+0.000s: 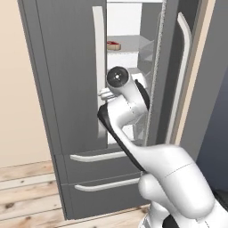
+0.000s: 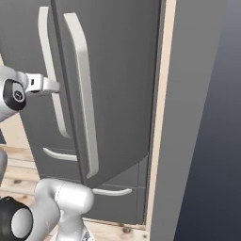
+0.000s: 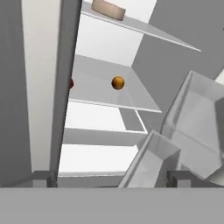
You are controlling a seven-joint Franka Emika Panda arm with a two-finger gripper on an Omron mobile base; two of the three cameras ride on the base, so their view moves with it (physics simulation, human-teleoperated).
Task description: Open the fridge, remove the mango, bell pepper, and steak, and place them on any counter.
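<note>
Arm bent up toward fridge [image 1: 67, 67] gap; pincer [image 3: 111, 178] spread, empty, facing mango [image 3: 117, 82] on shelf.

One mango [image 3: 117, 82] ahead of the fingertips, one steak [image 1: 113, 45] on a higher shelf, two drawers [image 1: 95, 156] below, one fridge [image 1: 67, 89].

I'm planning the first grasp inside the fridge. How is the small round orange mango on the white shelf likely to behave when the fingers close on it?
The small round orange-yellow mango looks almost ball-shaped, so it will probably roll if nudged off-centre. It sits on the flat white fridge shelf, with a red item partly hidden to its left. Its surface looks smooth, so it may slip; the open gripper should probably close squarely across its middle.
</note>
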